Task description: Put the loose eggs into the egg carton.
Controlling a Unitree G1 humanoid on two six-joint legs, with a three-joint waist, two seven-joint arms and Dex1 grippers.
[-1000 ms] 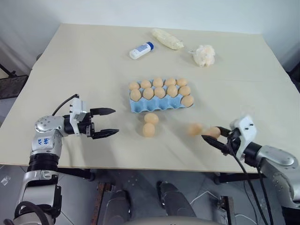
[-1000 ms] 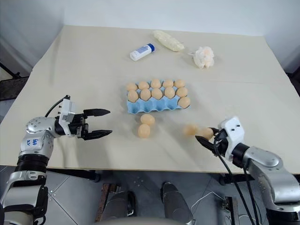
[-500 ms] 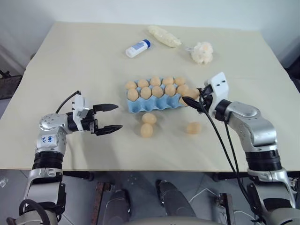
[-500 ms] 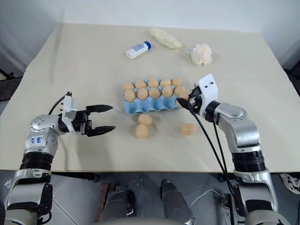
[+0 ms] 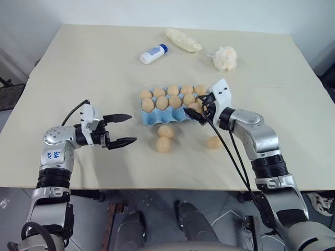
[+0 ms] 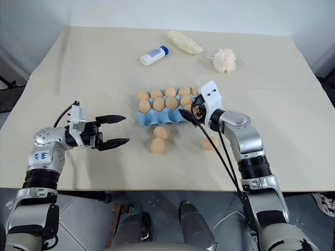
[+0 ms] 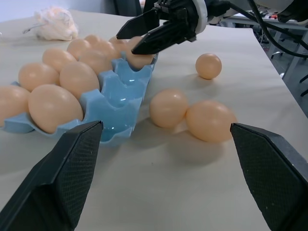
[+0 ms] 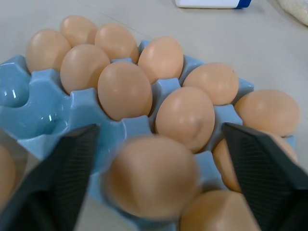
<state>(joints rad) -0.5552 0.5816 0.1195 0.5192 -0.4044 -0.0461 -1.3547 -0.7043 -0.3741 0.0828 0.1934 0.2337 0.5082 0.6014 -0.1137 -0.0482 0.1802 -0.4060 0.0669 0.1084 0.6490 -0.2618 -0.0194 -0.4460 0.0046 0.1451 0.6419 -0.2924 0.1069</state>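
Note:
The light blue egg carton [image 5: 156,119] lies mid-table with several tan eggs in its cups. My right gripper [image 5: 192,111] hovers over the carton's near right end. Its fingers [image 8: 262,168] stand apart on either side of a blurred egg [image 8: 151,175] just above a front cup, and neither finger touches it. Three loose eggs rest on the table: two side by side [image 5: 166,130] [image 5: 163,145] in front of the carton, and one [image 5: 213,141] under my right forearm. My left gripper [image 5: 133,128] is open and empty, left of the carton, pointing at it.
A white bottle with a blue cap [image 5: 154,53], a cream wrapped roll [image 5: 184,41] and a fluffy puff [image 5: 224,58] lie at the back of the table. Three cups in the carton's front row, from the left corner [image 8: 14,94] on, hold no egg.
My right arm swung from the table's front right edge to the carton, carrying an egg. Its fingers have now spread off the egg. The left arm stayed put.

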